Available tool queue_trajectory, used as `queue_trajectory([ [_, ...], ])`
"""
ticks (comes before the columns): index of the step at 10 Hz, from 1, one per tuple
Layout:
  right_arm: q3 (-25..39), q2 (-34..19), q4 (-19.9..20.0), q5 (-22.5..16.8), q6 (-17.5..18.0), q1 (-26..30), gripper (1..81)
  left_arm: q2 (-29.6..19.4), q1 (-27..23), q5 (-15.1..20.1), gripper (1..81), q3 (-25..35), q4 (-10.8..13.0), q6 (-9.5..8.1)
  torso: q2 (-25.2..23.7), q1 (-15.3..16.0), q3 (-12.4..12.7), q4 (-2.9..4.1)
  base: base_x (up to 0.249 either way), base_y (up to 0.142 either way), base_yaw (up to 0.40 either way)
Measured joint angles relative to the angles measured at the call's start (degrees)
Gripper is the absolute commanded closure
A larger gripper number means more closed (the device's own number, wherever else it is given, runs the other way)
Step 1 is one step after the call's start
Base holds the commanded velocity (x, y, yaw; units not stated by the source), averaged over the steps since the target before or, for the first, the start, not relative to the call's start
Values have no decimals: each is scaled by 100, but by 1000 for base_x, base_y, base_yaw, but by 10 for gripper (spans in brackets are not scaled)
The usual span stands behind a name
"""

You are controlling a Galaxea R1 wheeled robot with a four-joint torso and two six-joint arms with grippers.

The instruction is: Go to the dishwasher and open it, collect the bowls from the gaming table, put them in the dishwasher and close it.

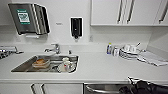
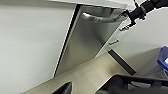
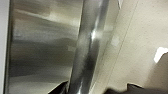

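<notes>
The right pincer [image 1: 130,88] is at the bar handle [image 2: 105,18] of the dishwasher [image 2: 87,42], under the edge of the counter [image 1: 100,66]. In the right wrist view the handle [image 3: 87,47] runs very close in front of this pincer, with the steel door directly behind it. I cannot tell if this pincer is open or closed around the bar; it looks near or touching. The left pincer [image 2: 82,87] hangs lower, well away from the door, and its state I also cannot tell.

The step in hand seems to be the opening of the dishwasher, whose door looks not yet open. To do it well, I think the pincer should take the bar fully, near its middle, and then pull outward and down along the arc of the door, slowly, so that the bar does not slip out.

Counted: one dishwasher, one bar handle on it, one sink [image 1: 22,65] with one tap [image 1: 53,48] behind it, one brownish bowl [image 1: 40,63] in the sink.
</notes>
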Motion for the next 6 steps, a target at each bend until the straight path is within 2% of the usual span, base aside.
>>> queue_trajectory([
  [6, -176, 101, -168, 85, 0, -149, 10, 2, -2, -2, 10, -40, 0, 2, 0, 0, 0, 0, 0, 0, 0],
])
